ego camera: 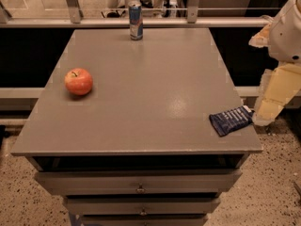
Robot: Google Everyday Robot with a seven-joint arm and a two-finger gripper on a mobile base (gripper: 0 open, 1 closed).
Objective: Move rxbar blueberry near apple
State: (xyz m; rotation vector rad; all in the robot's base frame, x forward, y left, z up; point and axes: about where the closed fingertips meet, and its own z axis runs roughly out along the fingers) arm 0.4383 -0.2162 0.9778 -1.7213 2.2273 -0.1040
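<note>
Pincer (261, 116) at the table's R edge, cream-coloured, blocky, tip in line w/ the crimped end of the rxbar blueberry (231, 120). Touching it or not, can't tell; open. Rxbar flat on the table (141, 79), front-R corner, lying at an angle: dark-blue wrapper w/ pale lettering, thin, crinkly-looking, prob. slick foil. Apple (78, 81) way over on the L side: round, red-orange w/ a yellowish patch, short dark stem, smooth skin, likely to roll if bumped. Well apart, those two, w/ bare grey tabletop between. Task progress, by the look of it: barely begun, w/ no lift, no carry, no placement yet; whole trip across to the apple left to do. Upright blue-and-silver can (136, 21) at the far edge, not involved. Tabletop matte grey w/ a faint sheen; drawers (140, 187) below w/ small metal pulls.
</note>
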